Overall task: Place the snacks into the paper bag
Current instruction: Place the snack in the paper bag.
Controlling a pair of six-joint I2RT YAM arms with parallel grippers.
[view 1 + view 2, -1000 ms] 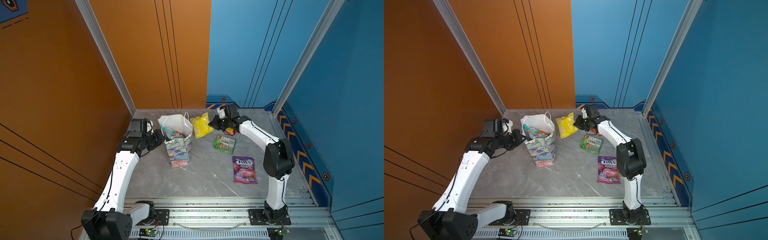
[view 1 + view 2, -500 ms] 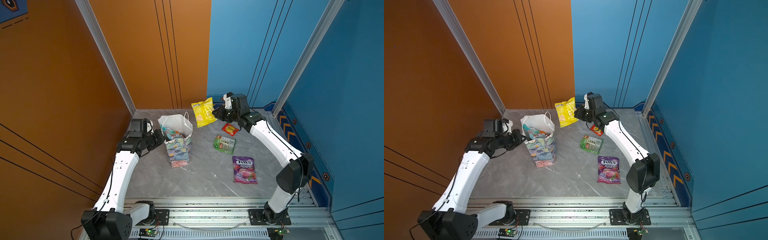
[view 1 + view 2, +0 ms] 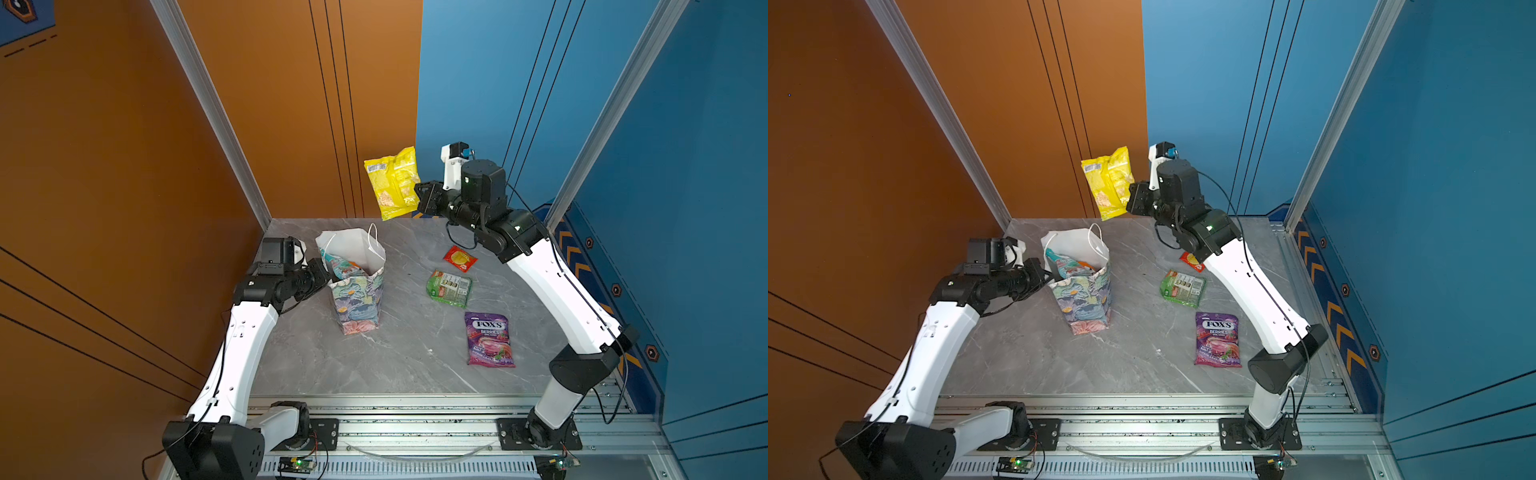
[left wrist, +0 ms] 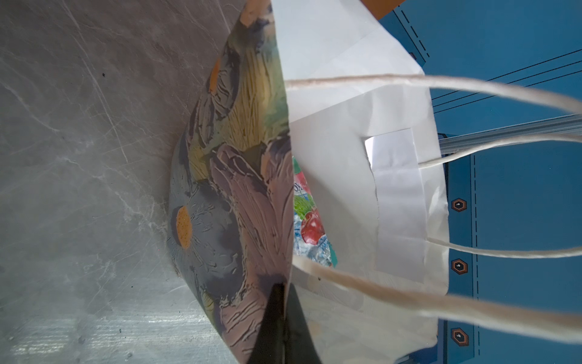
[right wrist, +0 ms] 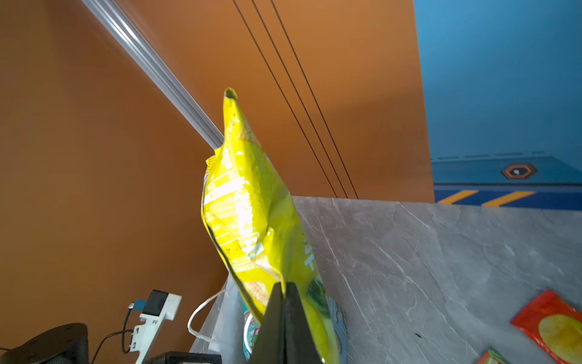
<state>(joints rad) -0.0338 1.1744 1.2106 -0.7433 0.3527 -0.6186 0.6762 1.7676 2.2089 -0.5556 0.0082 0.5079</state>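
Both top views: yellow packet (image 3: 392,183) aloft beyond paper bag (image 3: 357,299), in right fingers (image 3: 422,195). Green packet (image 3: 449,288), red packet (image 3: 459,258) and purple packet (image 3: 489,339) lie on worktop (image 3: 415,353), right of bag.
Left wrist: left fingers (image 4: 271,324) pinched together on bag's left wall.
Right wrist: right fingers clamped on yellow packet's edge.

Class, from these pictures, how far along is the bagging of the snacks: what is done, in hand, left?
Done: at least a teal packet sits inside the paper bag, whose rim the left hand pinches. In hand: the right hand holds a yellow packet aloft. Left: the red packet, green packet and purple FOX'S Berries packet lie on the table.
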